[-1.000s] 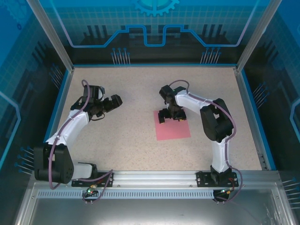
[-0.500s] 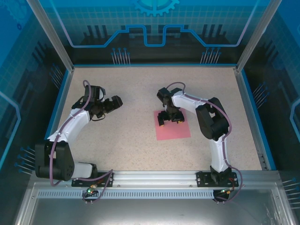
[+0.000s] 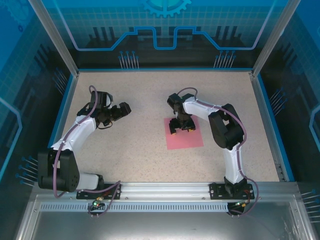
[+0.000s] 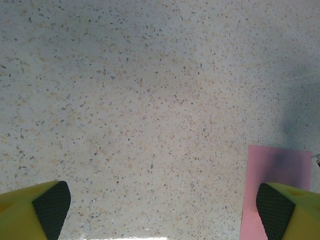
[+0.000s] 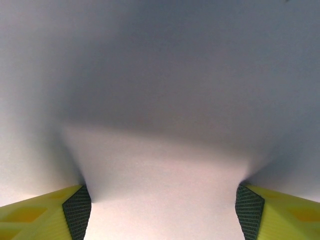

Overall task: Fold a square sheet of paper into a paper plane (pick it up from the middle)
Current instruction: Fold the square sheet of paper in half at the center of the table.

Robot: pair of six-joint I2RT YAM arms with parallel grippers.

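The square sheet of paper (image 3: 186, 139) is pink-red and lies on the speckled table, right of centre. My right gripper (image 3: 181, 127) points down onto the sheet's far half, its fingers spread and both tips on the paper. In the right wrist view the paper (image 5: 160, 165) lies flat between the two black pads (image 5: 77, 210), and my right gripper (image 5: 163, 212) is open over it. My left gripper (image 3: 121, 109) hovers over bare table to the left, wide open (image 4: 165, 210) and holding nothing. The sheet's left edge (image 4: 275, 172) shows beside its right fingertip.
A blue rim (image 3: 65, 107) borders the speckled tabletop (image 3: 140, 150), with transparent walls around it. A metal rail (image 3: 165, 189) carrying both arm bases runs along the near edge. Bare table lies between the two grippers and in front of the sheet.
My right gripper has come down onto the sheet and its fingers have drawn somewhat closer, the paper between them still flat. The left arm has hardly moved.
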